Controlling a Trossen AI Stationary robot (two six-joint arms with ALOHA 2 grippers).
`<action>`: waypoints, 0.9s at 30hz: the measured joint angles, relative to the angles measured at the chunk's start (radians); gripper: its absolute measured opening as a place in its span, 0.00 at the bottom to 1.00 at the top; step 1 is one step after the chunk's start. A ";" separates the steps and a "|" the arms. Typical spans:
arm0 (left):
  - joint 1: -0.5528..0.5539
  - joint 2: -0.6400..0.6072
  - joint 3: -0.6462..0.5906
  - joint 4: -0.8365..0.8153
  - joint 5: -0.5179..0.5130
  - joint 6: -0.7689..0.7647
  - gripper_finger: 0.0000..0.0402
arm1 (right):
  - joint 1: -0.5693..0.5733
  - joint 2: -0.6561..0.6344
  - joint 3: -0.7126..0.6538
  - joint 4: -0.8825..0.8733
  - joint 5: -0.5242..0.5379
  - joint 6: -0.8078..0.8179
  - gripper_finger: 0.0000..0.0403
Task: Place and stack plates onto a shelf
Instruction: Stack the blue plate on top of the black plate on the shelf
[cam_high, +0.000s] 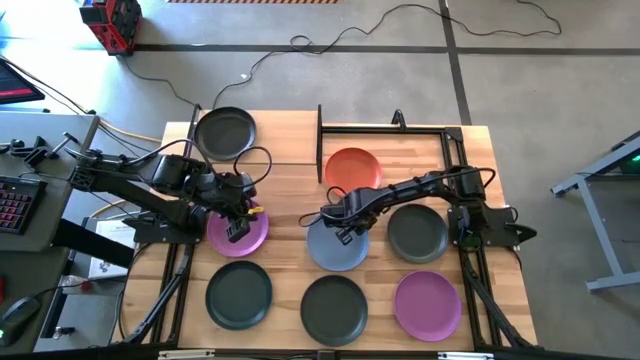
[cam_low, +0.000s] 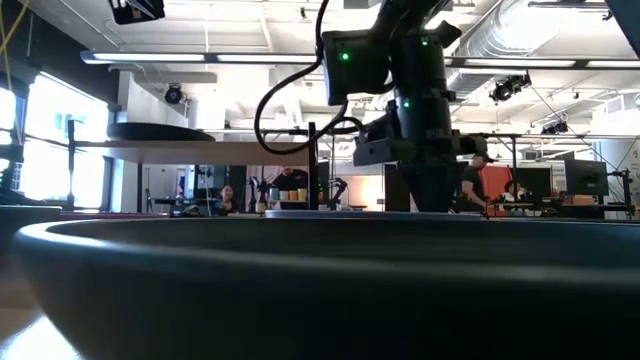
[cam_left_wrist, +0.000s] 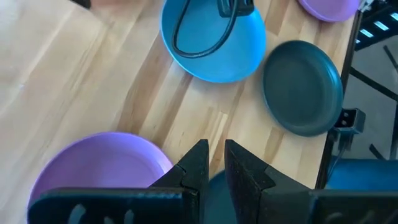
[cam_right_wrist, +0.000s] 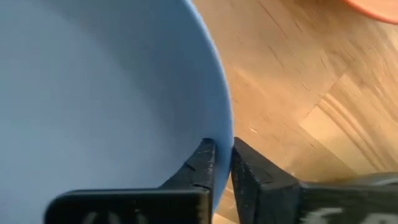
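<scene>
A light blue plate (cam_high: 338, 245) lies mid-table, and my right gripper (cam_high: 340, 224) is shut on its far-right rim. My left gripper (cam_high: 238, 226) hangs over a purple plate (cam_high: 237, 232) at the left, with a narrow empty gap between its fingers (cam_left_wrist: 214, 163). An orange plate (cam_high: 352, 168) lies beyond the blue one. The shelf (cam_high: 270, 140) stands at the far left with a dark grey plate (cam_high: 225, 131) on top. More dark grey plates (cam_high: 239, 294) (cam_high: 334, 308) (cam_high: 417, 232) and a second purple plate (cam_high: 428, 305) lie flat on the table. My right gripper pinches the light blue plate's rim (cam_right_wrist: 221, 144) between its two fingers. One finger (cam_right_wrist: 200, 163) is inside the plate and the other (cam_right_wrist: 249, 171) outside. The fingers come from above, pointing down. The plate lies flat on the tabletop.
A black metal frame (cam_high: 440, 131) borders the table's far right around the orange plate. In the low view a dark plate's rim (cam_low: 320, 270) fills the foreground. Bare wood (cam_high: 285, 200) lies between the purple and light blue plates. People stand in the room behind.
</scene>
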 joint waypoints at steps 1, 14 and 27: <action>0.000 0.000 0.000 0.000 -0.001 0.000 0.10 | 0.000 0.000 0.001 0.000 -0.003 -0.001 0.02; 0.000 0.000 0.000 -0.004 -0.001 0.016 0.10 | 0.010 -0.048 0.034 -0.037 -0.073 0.004 0.00; 0.000 0.000 0.000 -0.005 -0.025 0.019 0.12 | 0.029 -0.062 0.242 -0.235 0.058 0.011 0.00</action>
